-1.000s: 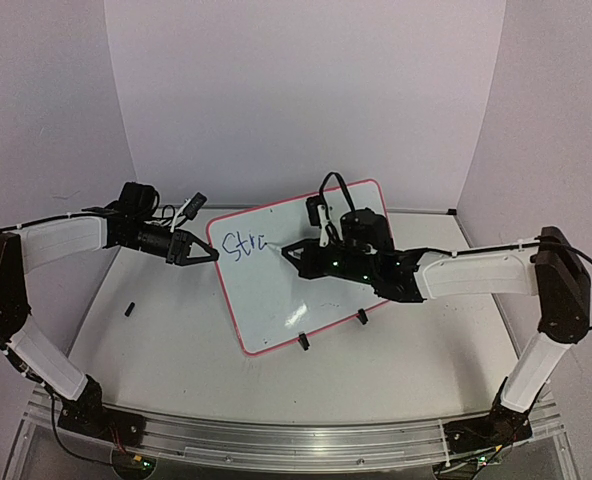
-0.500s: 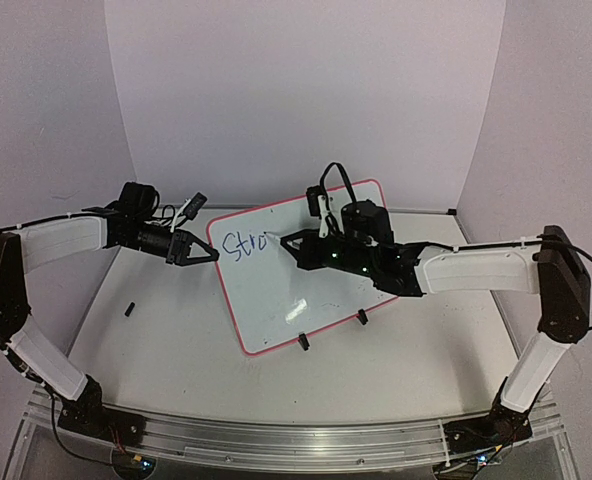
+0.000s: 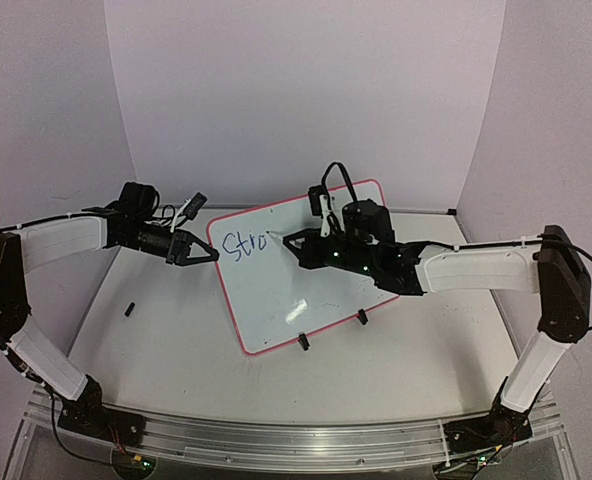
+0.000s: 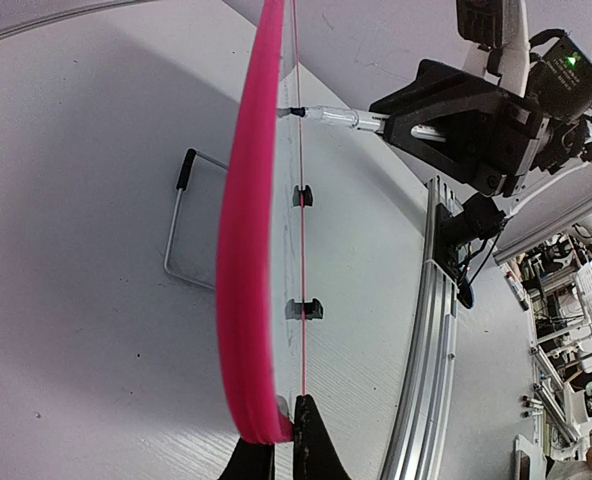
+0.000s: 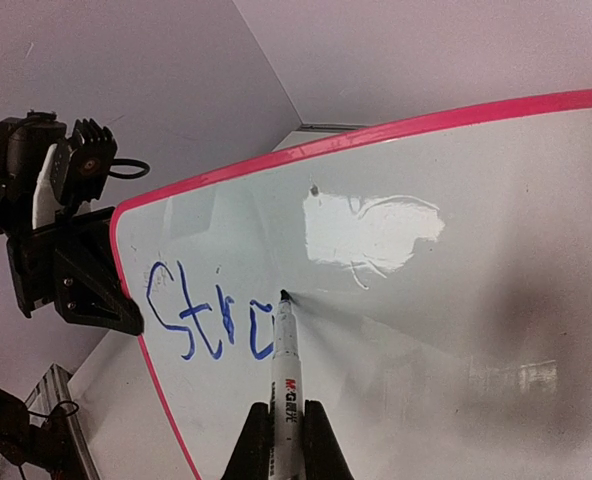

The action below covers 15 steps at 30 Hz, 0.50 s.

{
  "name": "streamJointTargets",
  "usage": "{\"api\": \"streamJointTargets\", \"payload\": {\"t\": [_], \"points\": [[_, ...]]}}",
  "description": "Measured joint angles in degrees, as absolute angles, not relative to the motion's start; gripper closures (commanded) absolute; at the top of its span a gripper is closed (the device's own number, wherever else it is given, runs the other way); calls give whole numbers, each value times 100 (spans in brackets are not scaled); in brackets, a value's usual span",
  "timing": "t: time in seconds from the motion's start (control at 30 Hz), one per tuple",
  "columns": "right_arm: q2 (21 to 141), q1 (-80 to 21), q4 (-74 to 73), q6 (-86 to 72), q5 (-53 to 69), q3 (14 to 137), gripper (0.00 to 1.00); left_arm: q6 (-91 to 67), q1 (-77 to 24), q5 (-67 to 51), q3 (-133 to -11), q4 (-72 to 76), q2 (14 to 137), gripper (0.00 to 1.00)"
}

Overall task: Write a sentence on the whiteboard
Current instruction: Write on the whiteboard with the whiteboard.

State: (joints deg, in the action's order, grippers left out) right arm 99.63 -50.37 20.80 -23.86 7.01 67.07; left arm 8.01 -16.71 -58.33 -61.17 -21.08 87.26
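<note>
As seen from above, shows the whiteboard [image 3: 306, 290], white with a pink rim, standing near the middle of the table [image 3: 176, 350] on two black clip feet [image 3: 302, 342], leaning back and turned at an angle to the arms. Carries the sentence [image 3: 244, 244] in blue at its upper left corner, reading only "Str" plus an unfinished fourth letter, with most of the writing judged not yet done. Steadied by the left gripper [image 4: 274, 455], with fingers clenched on the pink rim at the board's left edge. Written on by the right gripper [image 5: 287, 440], with fingers clamped around a white marker [image 5: 285, 375], gripped well back from its tip, and with that tip touching the board at the top of the last blue stroke. Also shows a small black piece [image 3: 130, 308] lying on the table well apart from the board, too small to identify. Risks, as a judgement from here: with too much pressure, could push the leaning board backward or twist it out of a pinch placed at one edge only; with too little, could lift the tip and leave gaps in the strokes; with the long unsupported barrel, could let the marker pivot between the fingers and skew the letters; with the board angled, could send the line drifting up or down.
</note>
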Motion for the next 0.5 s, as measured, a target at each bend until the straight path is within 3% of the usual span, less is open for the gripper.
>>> {"api": "streamJointTargets", "payload": {"t": [0.5], "points": [[9898, -5017, 2123, -2469, 864, 6346, 100, 751, -1664, -5806, -6117, -2112, 8726, 100]]}}
